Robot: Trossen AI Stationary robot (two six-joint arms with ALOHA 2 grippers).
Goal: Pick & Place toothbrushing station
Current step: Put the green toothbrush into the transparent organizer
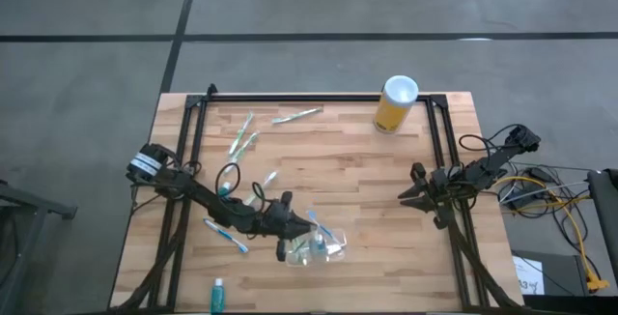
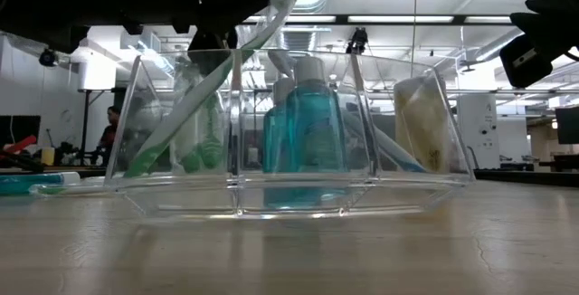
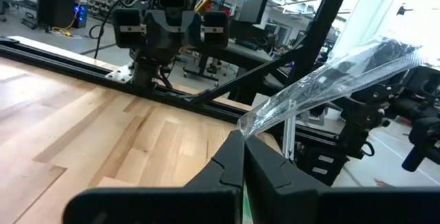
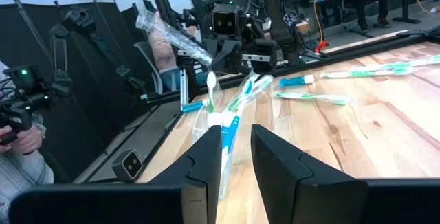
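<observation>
High view puts your left gripper (image 1: 287,226) over the clear cup (image 1: 323,248) near the desk's (image 1: 338,160) front edge, jaws clenched on a wrapped toothbrush (image 3: 330,80); your right gripper (image 1: 410,191) waits, jaws parted and empty.

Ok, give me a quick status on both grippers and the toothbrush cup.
Left gripper shut on a wrapped toothbrush, over the clear cup. Right gripper parked at table's right side, slightly open, empty. Cup already holds brushes and a teal tube. Nothing blocking.
</observation>
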